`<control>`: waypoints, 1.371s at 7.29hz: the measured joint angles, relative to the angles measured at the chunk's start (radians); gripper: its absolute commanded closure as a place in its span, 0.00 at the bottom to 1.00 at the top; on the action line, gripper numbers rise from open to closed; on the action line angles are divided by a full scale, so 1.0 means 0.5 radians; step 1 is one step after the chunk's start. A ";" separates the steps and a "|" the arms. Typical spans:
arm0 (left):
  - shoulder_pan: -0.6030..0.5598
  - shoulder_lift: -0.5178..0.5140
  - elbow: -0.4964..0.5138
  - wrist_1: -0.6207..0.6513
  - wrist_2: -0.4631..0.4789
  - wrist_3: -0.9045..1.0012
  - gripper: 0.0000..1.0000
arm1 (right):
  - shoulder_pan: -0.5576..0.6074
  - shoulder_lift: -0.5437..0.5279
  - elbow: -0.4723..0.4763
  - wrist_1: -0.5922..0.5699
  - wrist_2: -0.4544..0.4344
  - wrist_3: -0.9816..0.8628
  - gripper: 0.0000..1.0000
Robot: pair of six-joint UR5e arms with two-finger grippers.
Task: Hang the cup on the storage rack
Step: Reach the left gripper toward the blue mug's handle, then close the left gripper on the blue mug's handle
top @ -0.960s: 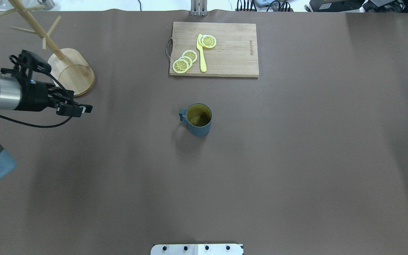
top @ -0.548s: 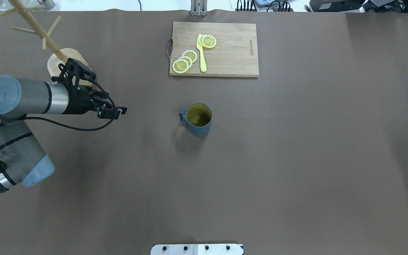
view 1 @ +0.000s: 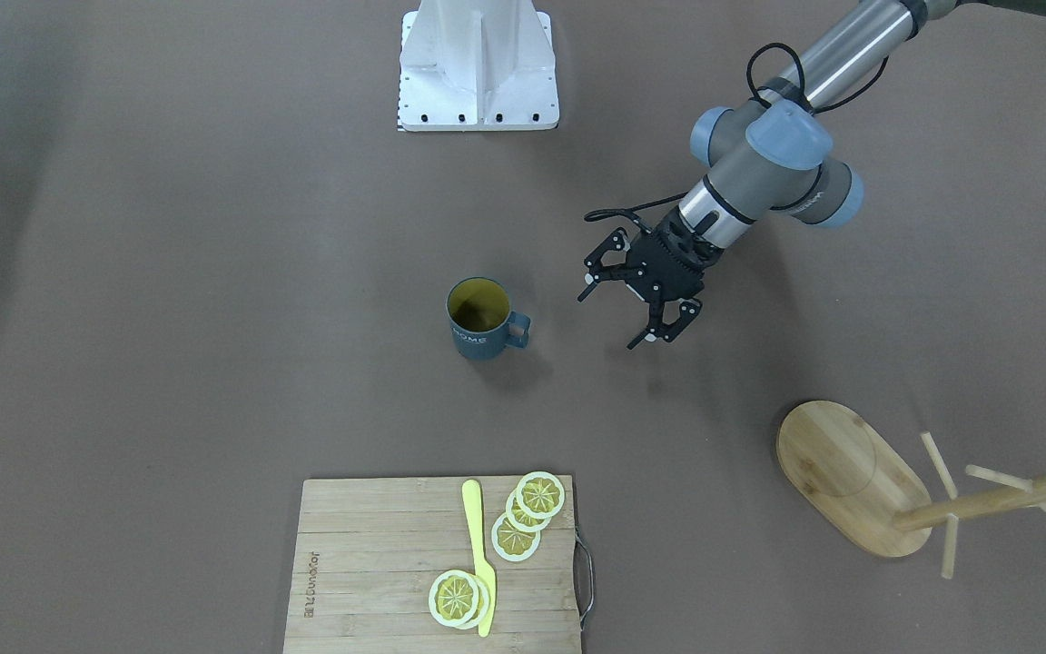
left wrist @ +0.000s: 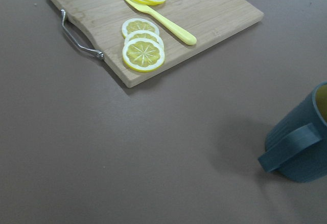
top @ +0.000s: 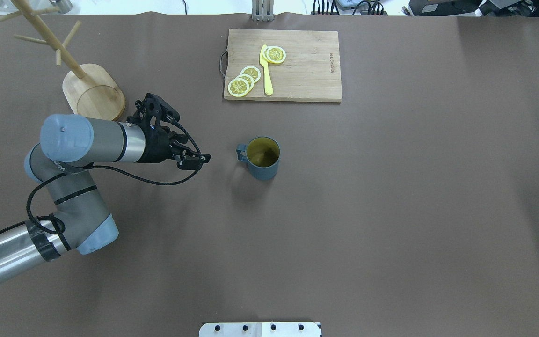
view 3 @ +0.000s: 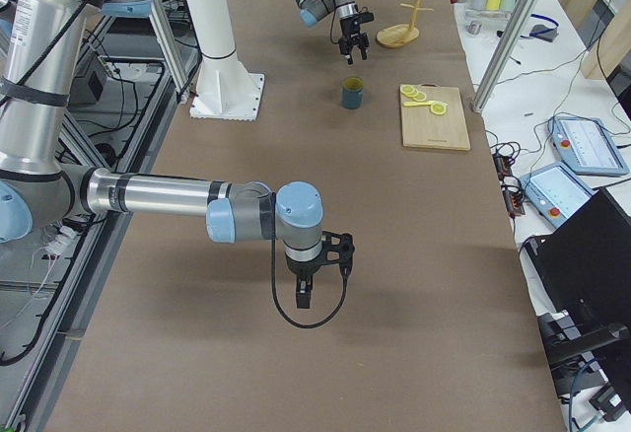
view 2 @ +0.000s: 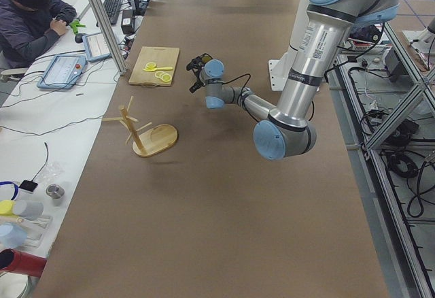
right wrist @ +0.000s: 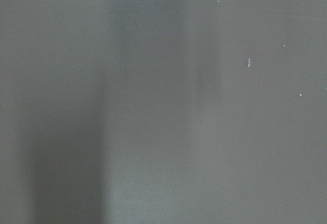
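1. Two things stand near the table's [top: 391, 210] far edge. The cutting board [top: 297, 70] lies at the middle, with lemon slices [top: 244, 80] and a yellow knife [top: 266, 70] on it. The storage rack [top: 94, 91] stands upright towards the robot's far left corner, and its pegs reach past the top left of the overhead view.
2. Mid-table, the cup [top: 262, 158] stands upright on the brown cover, well apart from both the board and the rack. Its yellow inside faces up and its loop handle points to the robot's left.
3. Bare cover runs from the cup's handle to the left gripper [view 1: 612, 318]. More bare cover lies between that arm and the rack's oval base. The widest stretch of bare cover spreads over the robot's right half of the table.
4. The left gripper hangs beside the cup on the handle side, near it but not touching. Its jaws are spread wide, with nothing between them and nothing against the fingers. Its wrist camera shows the handle [left wrist: 288, 150] at the right edge of its view and the board beyond.
5. The right gripper [view 3: 304, 299] shows only in the right side view, pointing down over the table's right end, far from the cup. I cannot tell whether its jaws are apart or together. Its wrist camera shows only blurred table surface.
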 measured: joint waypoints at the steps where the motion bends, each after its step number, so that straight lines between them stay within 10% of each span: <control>1: 0.031 -0.032 0.034 0.000 0.001 0.000 0.16 | 0.000 0.001 0.001 0.000 0.000 0.002 0.00; 10: 0.162 -0.271 0.247 0.014 0.234 -0.003 0.35 | 0.000 0.004 -0.001 0.000 -0.006 0.004 0.00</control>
